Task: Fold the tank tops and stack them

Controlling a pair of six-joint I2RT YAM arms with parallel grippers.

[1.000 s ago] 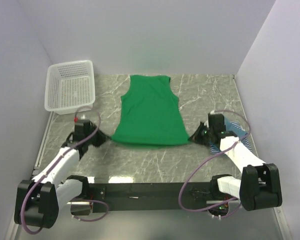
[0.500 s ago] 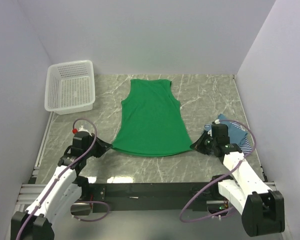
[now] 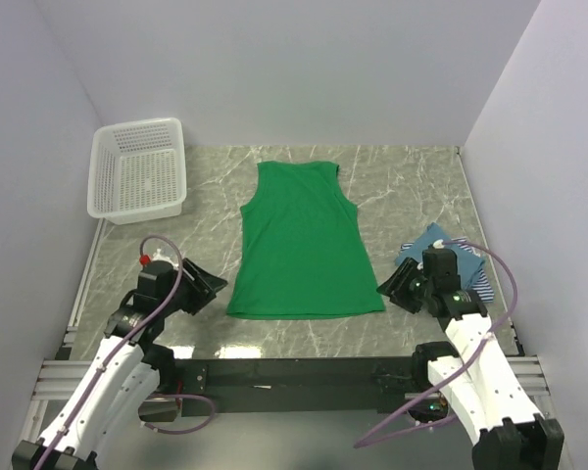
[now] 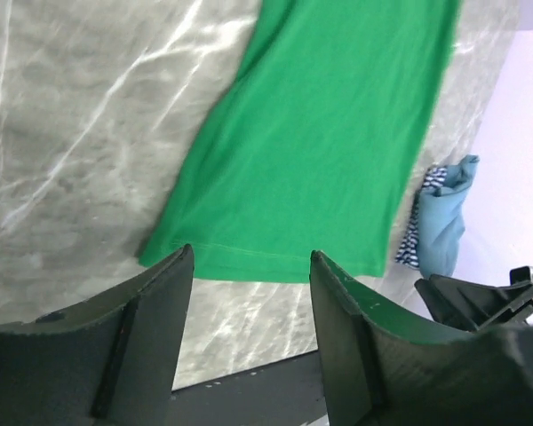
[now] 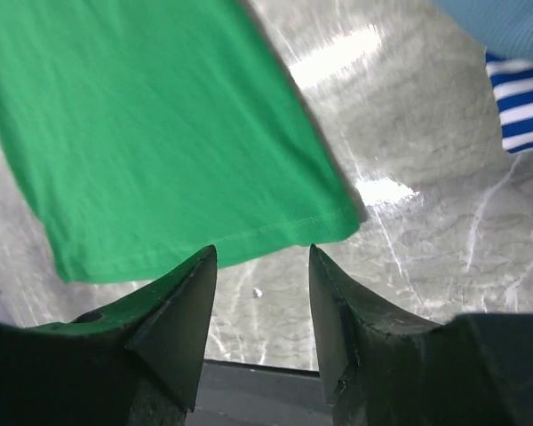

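Across the middle of the marble surface (image 3: 402, 186) the green top (image 3: 302, 245) lies flat, hem toward the near edge. The left fingers (image 3: 208, 284) stand wide apart just off its near-left corner, holding nothing. The right fingers (image 3: 396, 287) are parted at the near-right corner, also empty. The teal top (image 3: 433, 238) and striped top (image 3: 483, 284) lie folded and stacked at the right, partly hidden by the right arm. A white basket (image 3: 137, 171) sits far left.

Both white arms (image 3: 106, 374) carry black joints, looping purple cables (image 3: 181, 266) and black fingers (image 4: 133, 346).
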